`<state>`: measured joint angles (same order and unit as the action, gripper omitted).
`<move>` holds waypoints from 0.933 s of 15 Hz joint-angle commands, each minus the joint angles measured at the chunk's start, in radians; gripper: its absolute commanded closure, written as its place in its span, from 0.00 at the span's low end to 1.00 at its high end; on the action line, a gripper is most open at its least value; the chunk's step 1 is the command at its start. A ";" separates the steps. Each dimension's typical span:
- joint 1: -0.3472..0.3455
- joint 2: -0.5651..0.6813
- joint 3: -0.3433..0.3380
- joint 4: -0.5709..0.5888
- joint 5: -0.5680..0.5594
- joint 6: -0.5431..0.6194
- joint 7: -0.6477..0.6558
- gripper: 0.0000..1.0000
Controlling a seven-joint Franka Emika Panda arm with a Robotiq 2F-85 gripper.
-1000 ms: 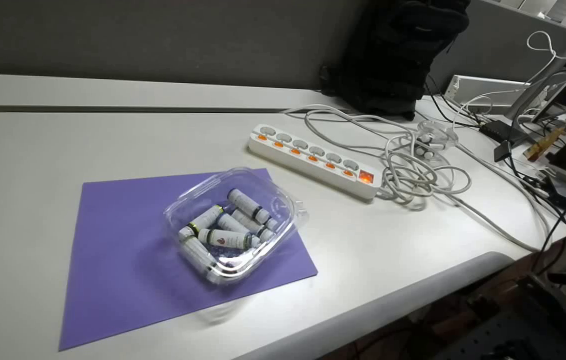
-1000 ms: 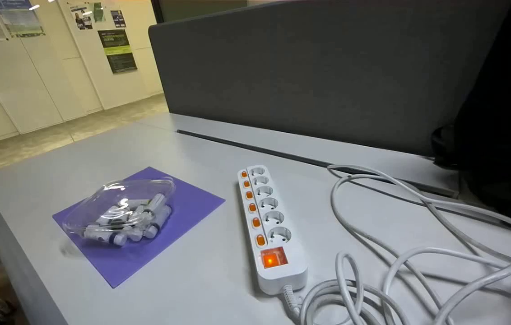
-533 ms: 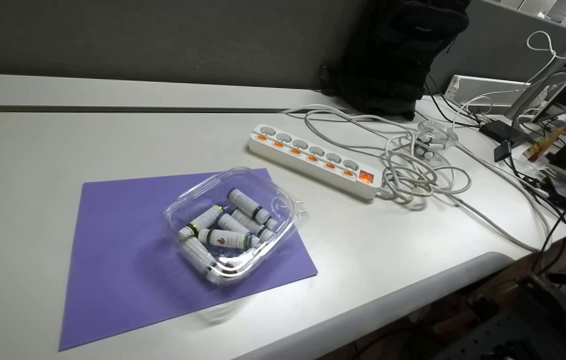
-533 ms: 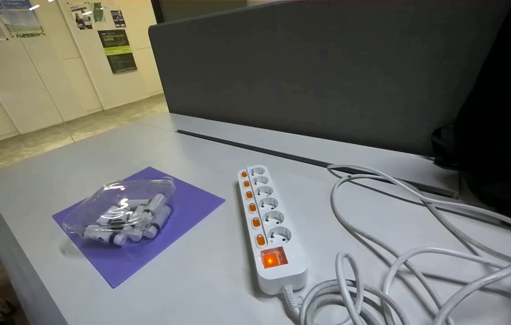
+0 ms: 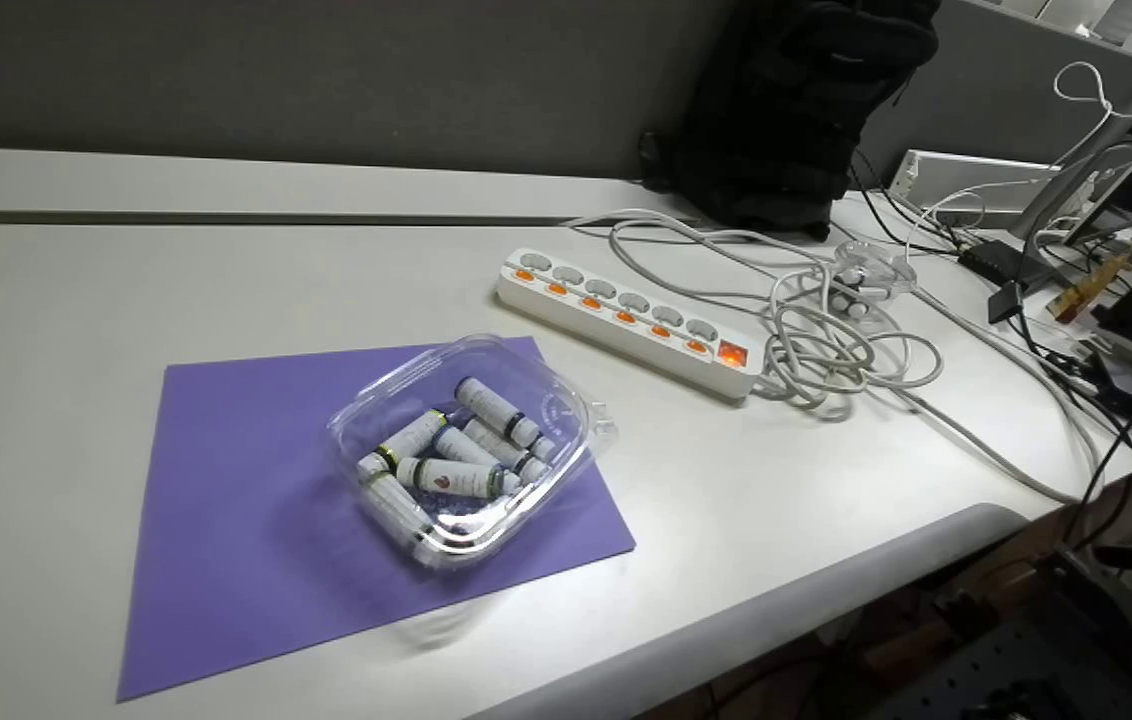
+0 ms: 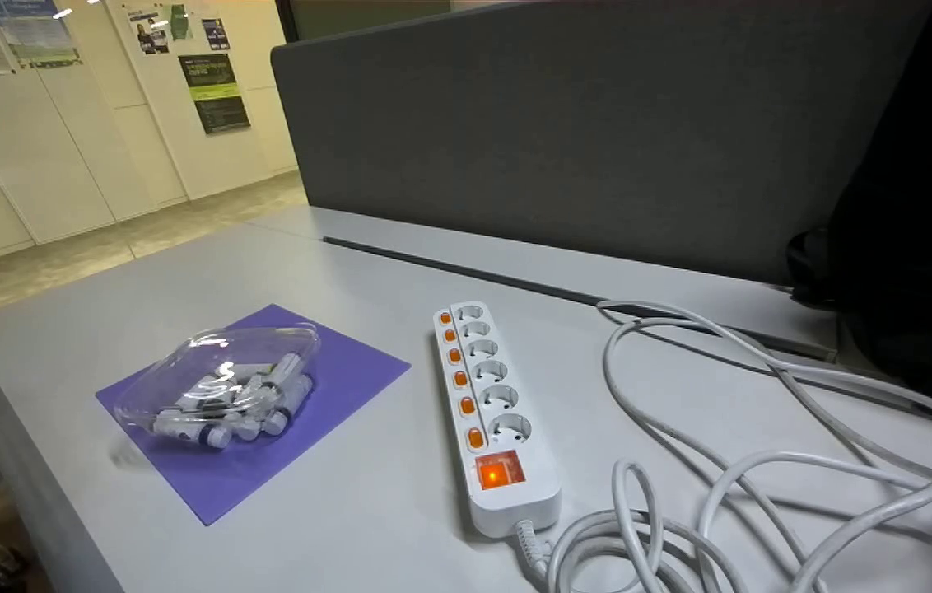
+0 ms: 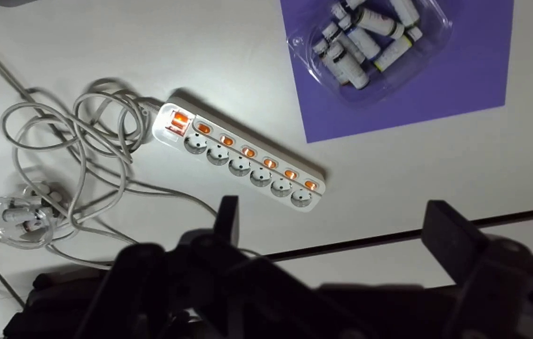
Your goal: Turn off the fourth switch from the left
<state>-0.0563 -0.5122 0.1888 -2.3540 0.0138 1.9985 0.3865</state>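
Note:
A long white power strip [image 5: 616, 335] lies on the table in both exterior views [image 6: 532, 461] and the wrist view [image 7: 229, 162]. The fourth switch from the left is a small orange-red rocker [image 5: 625, 317]; it also shows in an exterior view [image 6: 460, 379]. In the wrist view, where the strip appears turned round, it [image 7: 248, 152] lies between identical orange-red switches. A larger lit red switch [image 7: 180, 121] sits at the cable end. My gripper [image 7: 333, 207] is open and empty, above the table; its fingers frame bare table and a dark slot. It is outside both exterior views.
A clear plastic box [image 5: 466, 450] of small white bottles stands on a purple sheet [image 5: 226, 560]. Loops of grey cable [image 5: 831, 340] and a small clear container [image 7: 19, 221] lie beside the strip's cable end. A black backpack [image 5: 786, 110] leans on the grey partition [image 6: 581, 132].

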 commanded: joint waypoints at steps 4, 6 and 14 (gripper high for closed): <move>-0.055 0.206 -0.054 -0.052 -0.016 0.265 0.107 0.00; -0.062 0.269 -0.070 -0.049 -0.021 0.318 0.120 0.25; -0.037 0.489 -0.136 -0.024 0.006 0.549 0.115 0.81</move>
<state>-0.1176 -0.0953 0.0833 -2.4105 0.0053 2.4998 0.4770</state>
